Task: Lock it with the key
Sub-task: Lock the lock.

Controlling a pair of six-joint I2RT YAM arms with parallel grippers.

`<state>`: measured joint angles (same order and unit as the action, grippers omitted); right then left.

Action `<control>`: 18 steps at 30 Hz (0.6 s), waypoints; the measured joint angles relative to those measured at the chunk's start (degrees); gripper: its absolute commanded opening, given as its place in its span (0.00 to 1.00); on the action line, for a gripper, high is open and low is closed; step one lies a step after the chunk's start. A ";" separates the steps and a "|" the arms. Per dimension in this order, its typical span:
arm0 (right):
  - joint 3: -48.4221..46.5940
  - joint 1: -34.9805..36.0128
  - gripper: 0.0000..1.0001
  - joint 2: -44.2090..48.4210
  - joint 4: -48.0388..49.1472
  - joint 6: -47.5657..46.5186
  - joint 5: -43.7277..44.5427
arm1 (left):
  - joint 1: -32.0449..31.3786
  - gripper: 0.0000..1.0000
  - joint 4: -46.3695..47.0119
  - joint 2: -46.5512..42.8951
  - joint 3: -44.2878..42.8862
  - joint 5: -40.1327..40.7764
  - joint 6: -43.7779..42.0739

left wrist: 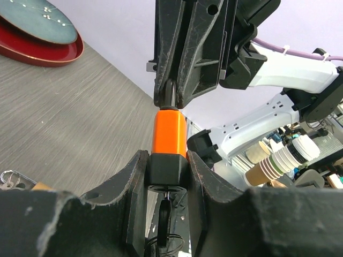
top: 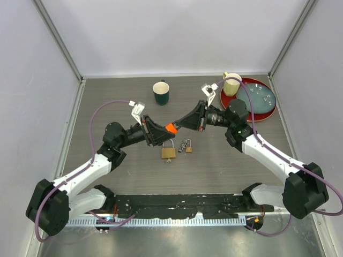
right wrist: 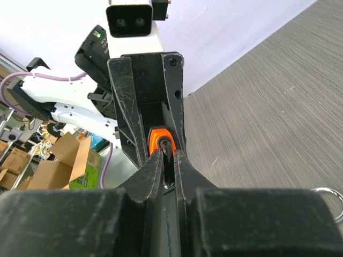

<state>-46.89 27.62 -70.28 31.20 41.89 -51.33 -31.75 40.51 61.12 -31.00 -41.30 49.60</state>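
An orange and black padlock [top: 170,127] hangs in the air between my two grippers above the table's middle. My left gripper [top: 159,132] is shut on its black end [left wrist: 168,170], and the orange body [left wrist: 170,131] sticks out beyond the jaws. My right gripper [top: 182,123] comes from the opposite side and is shut on a dark key [right wrist: 169,154] whose tip sits in the padlock's orange end [right wrist: 156,137]. In the left wrist view the right gripper [left wrist: 174,96] stands straight above the padlock. In the right wrist view the left gripper [right wrist: 146,91] stands behind it.
A brass padlock [top: 168,152] and a small padlock with keys [top: 186,145] lie on the table just below the grippers. A dark green mug [top: 161,92] stands at the back. A yellow mug [top: 231,84] and a red tray [top: 231,101] bearing a teal plate [top: 257,99] sit back right.
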 measured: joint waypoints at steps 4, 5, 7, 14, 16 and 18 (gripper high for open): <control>-0.50 -0.02 0.02 -1.68 3.93 2.47 -1.03 | 0.00 0.00 1.40 0.00 0.42 0.02 0.81; -0.52 -0.02 0.01 -1.92 4.79 3.04 -1.11 | 0.00 0.00 1.49 0.00 0.42 0.00 0.96; -0.52 -0.02 0.02 -2.05 5.57 3.37 -1.16 | -0.02 0.00 1.66 0.00 0.42 -0.02 0.96; -1.77 0.33 0.01 -1.84 -0.61 -1.73 -1.31 | -0.20 0.39 -4.31 -2.29 0.28 1.42 -2.29; -1.81 0.59 0.02 -1.46 -3.06 -3.54 -1.25 | -0.46 0.55 -8.57 -4.00 -0.07 2.36 -4.57; -2.21 0.50 0.02 -0.57 -5.75 -5.25 0.37 | -0.50 0.70 -13.88 -5.77 -0.33 2.84 -7.58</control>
<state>-49.10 28.12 -70.85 25.45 36.64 -50.96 -32.25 26.63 55.35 -31.33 -38.46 42.02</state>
